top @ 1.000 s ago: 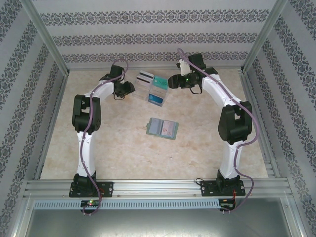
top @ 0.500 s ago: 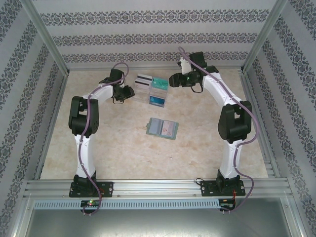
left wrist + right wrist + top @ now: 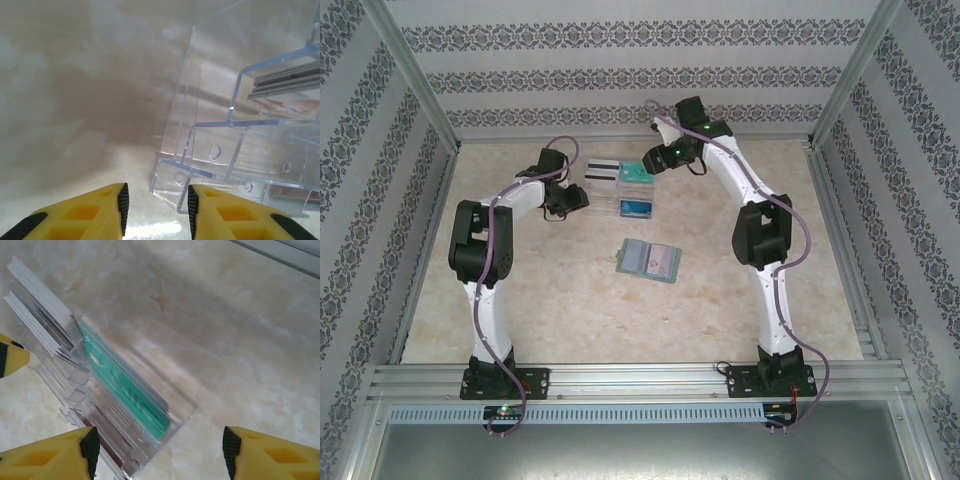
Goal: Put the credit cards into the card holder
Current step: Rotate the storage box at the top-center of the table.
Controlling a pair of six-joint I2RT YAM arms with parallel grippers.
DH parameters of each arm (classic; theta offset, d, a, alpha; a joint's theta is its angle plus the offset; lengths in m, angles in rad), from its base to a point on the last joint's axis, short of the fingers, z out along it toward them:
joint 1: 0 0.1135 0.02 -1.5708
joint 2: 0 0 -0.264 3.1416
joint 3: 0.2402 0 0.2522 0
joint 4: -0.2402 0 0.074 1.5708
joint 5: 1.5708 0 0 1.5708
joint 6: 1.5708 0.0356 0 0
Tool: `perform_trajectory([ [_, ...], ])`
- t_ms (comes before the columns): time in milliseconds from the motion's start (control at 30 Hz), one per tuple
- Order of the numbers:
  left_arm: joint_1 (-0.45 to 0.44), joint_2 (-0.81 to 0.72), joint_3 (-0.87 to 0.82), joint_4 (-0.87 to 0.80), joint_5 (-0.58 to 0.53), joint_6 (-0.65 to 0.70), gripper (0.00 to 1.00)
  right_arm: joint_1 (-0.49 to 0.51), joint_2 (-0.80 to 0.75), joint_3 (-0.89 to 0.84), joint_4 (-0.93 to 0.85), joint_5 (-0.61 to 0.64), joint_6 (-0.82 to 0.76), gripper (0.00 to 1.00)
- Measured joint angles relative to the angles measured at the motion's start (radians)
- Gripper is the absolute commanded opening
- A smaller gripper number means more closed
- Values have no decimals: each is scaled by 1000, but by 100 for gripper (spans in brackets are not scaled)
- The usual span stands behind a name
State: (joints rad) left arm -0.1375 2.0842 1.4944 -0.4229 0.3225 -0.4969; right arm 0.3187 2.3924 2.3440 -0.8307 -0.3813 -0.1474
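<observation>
Hovering at the far middle of the table (image 3: pixel 520 300), both grippers flank the clear stand (image 3: pixel 624 192). Left gripper (image 3: pixel 156 200) sits at its left corner, jaws apart, that corner between them. Right gripper (image 3: pixel 160 445) hangs over it, jaws wide, empty. The cards (image 3: pixel 127 385) sit upright in the stand; the holder (image 3: pixel 649 260) lies open nearer, well apart.

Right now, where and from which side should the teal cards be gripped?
By their exposed top edge, from above, one finger on each flat face: the teal cards stand on edge in the clear stand, whose walls cover their lower part. The open right gripper looks best placed.
</observation>
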Motion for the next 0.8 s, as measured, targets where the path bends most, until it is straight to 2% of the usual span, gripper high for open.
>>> perform_trajectory([
  [267, 0, -55, -75, -3, -16, 8, 37, 77, 97, 124, -54, 47, -101, 70],
  [800, 0, -68, -88, -8, -21, 23, 38, 77, 154, 182, -56, 93, -148, 74],
])
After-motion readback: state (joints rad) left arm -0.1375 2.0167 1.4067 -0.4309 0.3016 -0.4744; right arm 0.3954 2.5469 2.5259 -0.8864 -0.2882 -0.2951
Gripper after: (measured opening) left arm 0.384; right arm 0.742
